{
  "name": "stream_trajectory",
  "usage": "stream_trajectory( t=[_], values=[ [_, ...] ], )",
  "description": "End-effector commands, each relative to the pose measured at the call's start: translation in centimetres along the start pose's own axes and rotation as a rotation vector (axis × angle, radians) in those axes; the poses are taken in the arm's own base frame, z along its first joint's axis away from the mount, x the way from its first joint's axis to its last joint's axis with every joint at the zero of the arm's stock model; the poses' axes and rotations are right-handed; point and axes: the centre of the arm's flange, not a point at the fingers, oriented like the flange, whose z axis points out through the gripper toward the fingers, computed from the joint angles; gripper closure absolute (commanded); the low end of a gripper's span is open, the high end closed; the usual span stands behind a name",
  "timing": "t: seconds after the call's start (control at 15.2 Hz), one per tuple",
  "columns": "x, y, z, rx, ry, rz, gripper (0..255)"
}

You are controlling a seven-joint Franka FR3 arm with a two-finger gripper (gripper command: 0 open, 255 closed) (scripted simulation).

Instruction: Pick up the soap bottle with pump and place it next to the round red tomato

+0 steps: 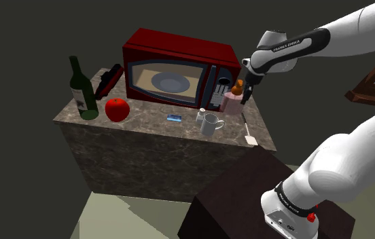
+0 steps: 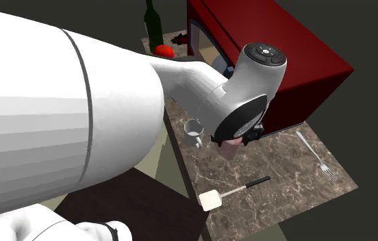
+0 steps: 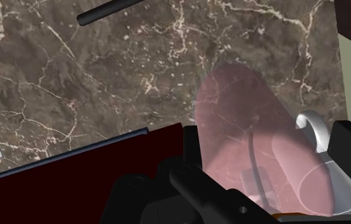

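Observation:
The soap bottle has a pale pink see-through body and an orange pump top. It stands upright just off the red microwave's front right corner. My gripper comes down on it from above and is still open around it. In the wrist view the pink body runs out from between the black fingers, with the marble counter showing through it. In the second exterior view the bottle pokes out under the hand. The round red tomato sits near the counter's far end, beside a green wine bottle.
The red microwave fills the back of the marble counter. A grey mug stands close to the bottle, with a small blue item past it. A spatula and a fork lie near the counter's edge.

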Motion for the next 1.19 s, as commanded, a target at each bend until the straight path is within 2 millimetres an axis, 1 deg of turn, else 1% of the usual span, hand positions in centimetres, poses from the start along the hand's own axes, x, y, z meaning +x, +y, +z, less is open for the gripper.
stream_trajectory(
  t=[0.0,1.12],
  values=[
    [0.0,-0.1,-1.1,0.000,0.000,0.000,255],
    [0.0,0.3,-10.1,0.000,0.000,0.000,255]
  ],
)
